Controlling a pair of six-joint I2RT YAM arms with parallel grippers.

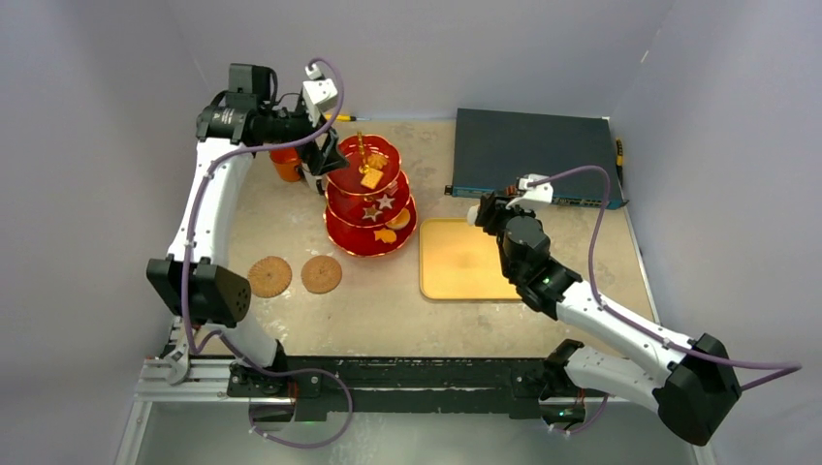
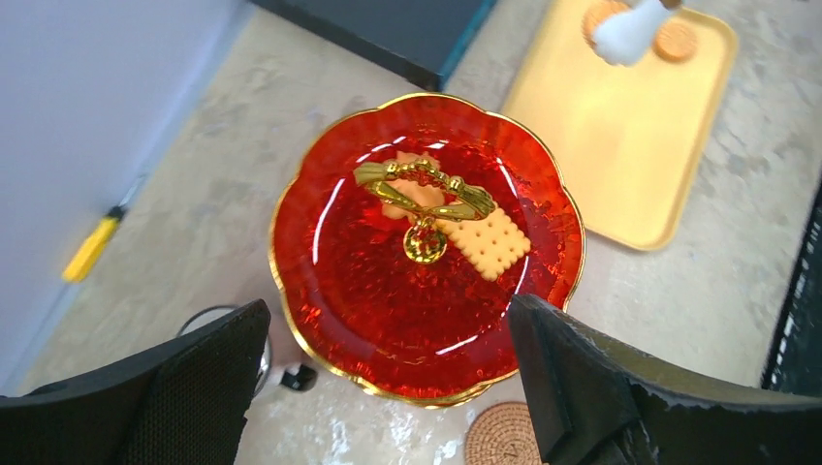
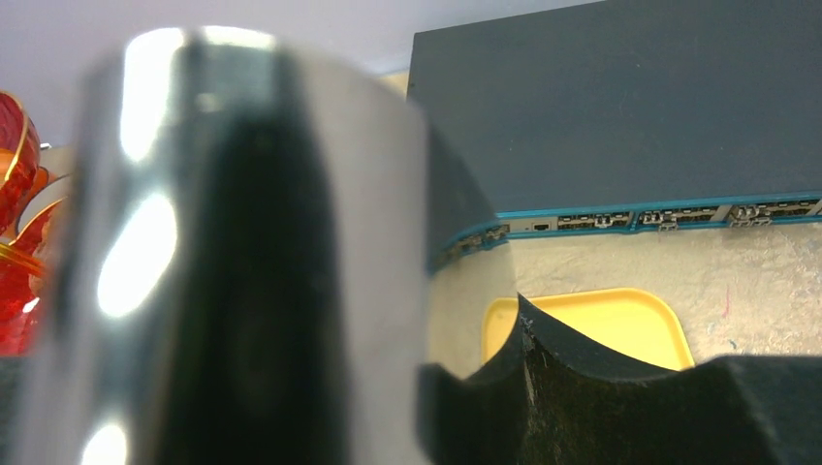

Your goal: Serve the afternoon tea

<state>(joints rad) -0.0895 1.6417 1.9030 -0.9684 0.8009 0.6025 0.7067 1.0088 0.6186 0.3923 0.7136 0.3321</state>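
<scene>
Left gripper point(image 2: 388, 320) hangs wide open and empty right over the red three-tier stand with gold handle point(image 2: 344, 281), mid-back of the counter point(image 1: 373, 310) (lined up for the top plate, I'd guess). Right gripper point(image 1: 488, 208) seems clamped on a shiny silver metal thing, though it's blurry.

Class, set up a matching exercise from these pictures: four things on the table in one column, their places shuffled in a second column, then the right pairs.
Things
1. rectangular biscuit
2. orange mug
3. yellow tray
4. dark flat box

Places
A. flat on the table, just right of the red stand
B. on the top tier of the red stand, beside its gold handle
C. at the far right corner of the table
D. on the table, just left of the red stand

Pairs: 1-B, 2-D, 3-A, 4-C
</scene>
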